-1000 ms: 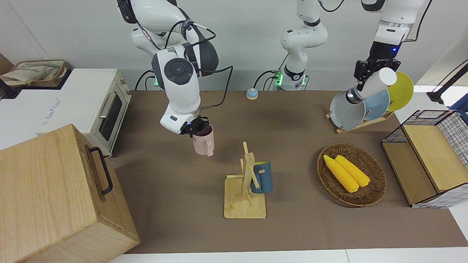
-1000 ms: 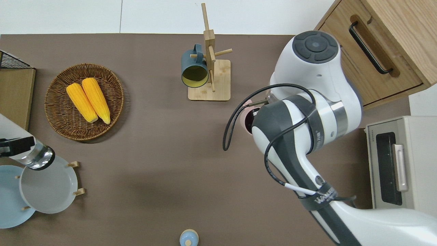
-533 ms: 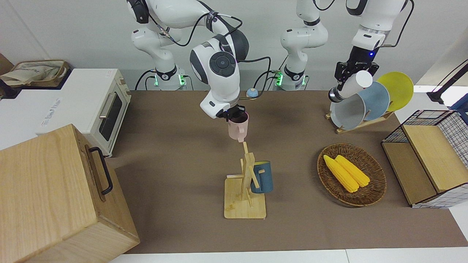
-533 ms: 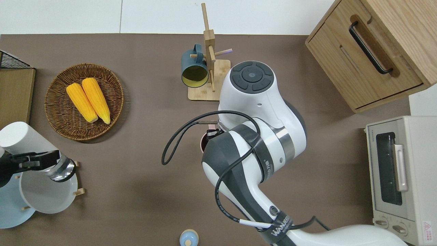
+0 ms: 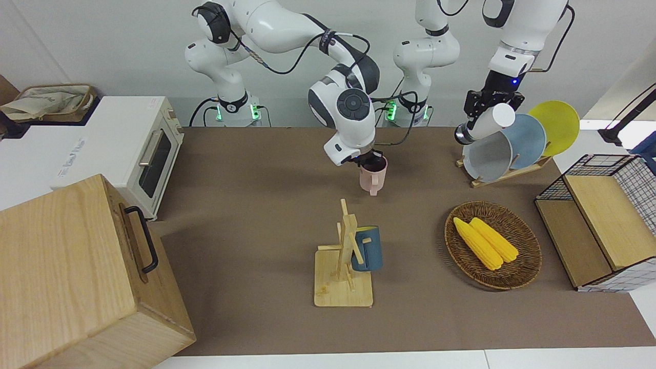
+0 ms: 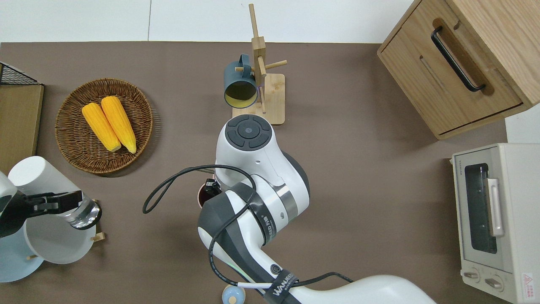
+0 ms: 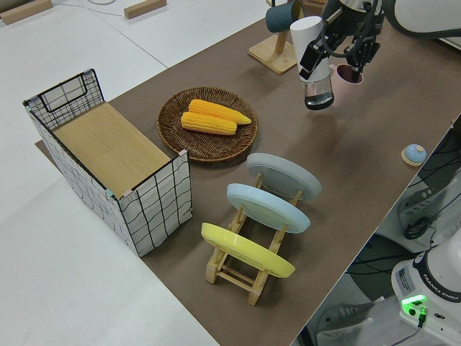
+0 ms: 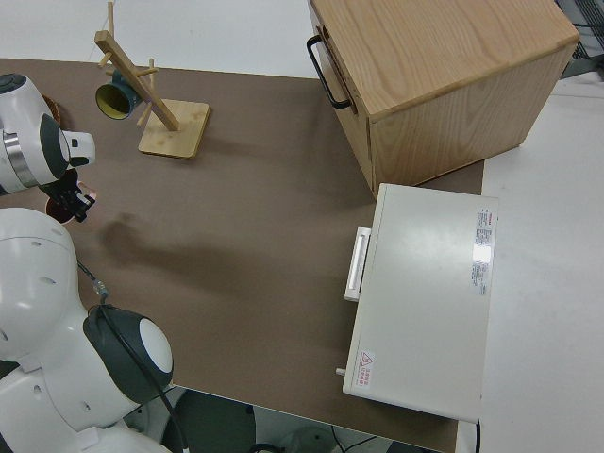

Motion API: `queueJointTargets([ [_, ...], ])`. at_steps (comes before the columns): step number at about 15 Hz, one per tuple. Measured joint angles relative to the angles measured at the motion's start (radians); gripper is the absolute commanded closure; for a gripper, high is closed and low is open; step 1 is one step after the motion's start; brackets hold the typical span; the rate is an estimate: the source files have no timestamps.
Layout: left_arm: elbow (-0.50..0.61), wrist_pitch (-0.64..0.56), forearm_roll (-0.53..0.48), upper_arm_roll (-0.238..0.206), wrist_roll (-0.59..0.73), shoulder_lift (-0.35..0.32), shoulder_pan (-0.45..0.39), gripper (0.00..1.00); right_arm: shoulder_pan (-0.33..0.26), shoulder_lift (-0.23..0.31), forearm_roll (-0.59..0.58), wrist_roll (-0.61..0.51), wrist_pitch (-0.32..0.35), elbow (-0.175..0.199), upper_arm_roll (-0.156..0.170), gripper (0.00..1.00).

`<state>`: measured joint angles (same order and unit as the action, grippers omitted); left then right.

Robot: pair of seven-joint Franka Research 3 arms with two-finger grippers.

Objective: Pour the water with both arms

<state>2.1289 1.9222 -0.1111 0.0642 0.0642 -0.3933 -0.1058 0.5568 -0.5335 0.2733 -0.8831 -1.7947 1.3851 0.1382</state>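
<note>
My right gripper (image 5: 370,160) is shut on the rim of a pink mug (image 5: 371,178), held upright over the middle of the brown table (image 5: 246,225). From overhead the arm hides most of the mug (image 6: 202,196). My left gripper (image 5: 489,108) is shut around a white bottle (image 5: 499,117) with a clear neck. The bottle (image 6: 36,177) is tilted, neck lower and pointing toward the mug, over the grey plate (image 6: 55,238) in the rack. A wide gap separates bottle (image 7: 310,50) and mug (image 7: 348,73).
A wooden mug tree (image 5: 344,266) holds a blue mug (image 5: 368,249). A wicker basket (image 5: 528,256) with two corn cobs lies toward the left arm's end, beside a plate rack (image 5: 505,174) and a wire crate (image 5: 605,220). A toaster oven (image 5: 138,148) and a wooden cabinet (image 5: 77,277) stand at the right arm's end.
My right arm has carried the pink mug from near the toaster oven toward the table's middle. My left arm has brought the tilted bottle a little toward the middle.
</note>
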Motion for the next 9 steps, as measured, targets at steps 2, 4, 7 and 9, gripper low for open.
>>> queueJointTargets([
  [2,0.011,0.0,-0.003,0.0,0.006,0.0,0.0,1.0,0.01,-0.03,0.025,-0.037,-0.055,0.001,0.0,1.0],
  [4,0.015,0.0,-0.03,0.0,0.013,0.0,0.008,1.0,0.043,-0.06,0.029,-0.087,-0.122,0.001,0.0,1.0],
  [7,0.017,0.0,-0.035,0.0,0.014,0.0,0.015,1.0,0.066,-0.091,0.029,-0.11,-0.174,0.0,-0.001,0.81],
  [9,0.018,0.0,-0.035,0.0,0.015,0.0,0.015,1.0,0.069,-0.094,0.029,-0.11,-0.193,0.0,-0.001,0.119],
])
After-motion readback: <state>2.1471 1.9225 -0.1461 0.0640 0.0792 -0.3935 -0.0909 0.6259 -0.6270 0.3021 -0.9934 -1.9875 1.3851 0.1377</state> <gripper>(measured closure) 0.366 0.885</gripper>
